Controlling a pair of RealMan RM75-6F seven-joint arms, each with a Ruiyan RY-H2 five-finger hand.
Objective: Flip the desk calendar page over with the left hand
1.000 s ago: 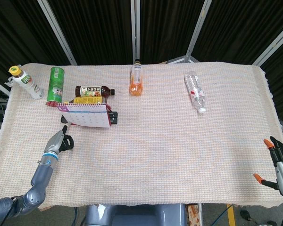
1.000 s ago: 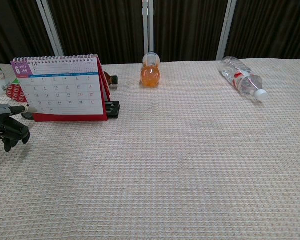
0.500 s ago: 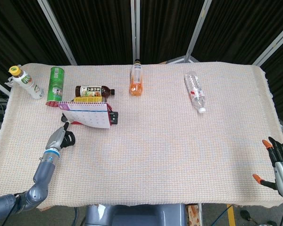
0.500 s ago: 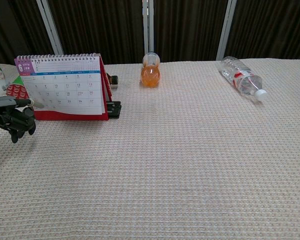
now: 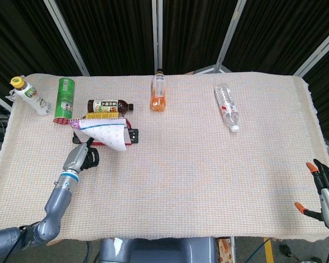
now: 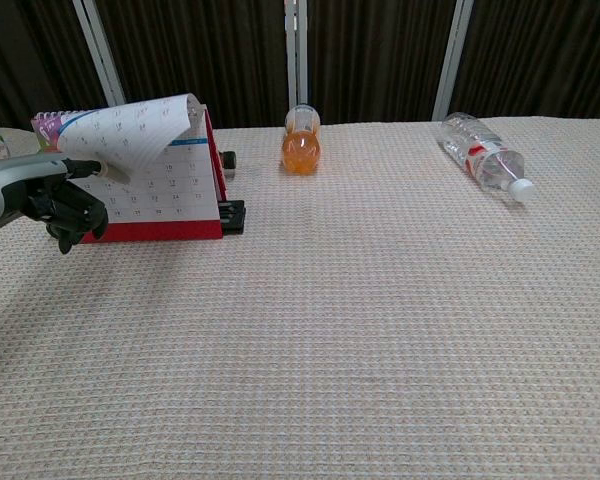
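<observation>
The desk calendar [image 6: 165, 170] stands at the table's far left on a red triangular base, its long axis running left to right. Its top page [image 6: 130, 125], thin white paper printed with a grid, curls up and back off the face. The left hand [image 6: 55, 195] reaches in low, one finger under the lifted sheet and the others curled in. The right hand [image 5: 326, 192] hovers above the woven cloth [image 5: 208, 164]'s near right edge, fingers apart, holding nothing.
</observation>
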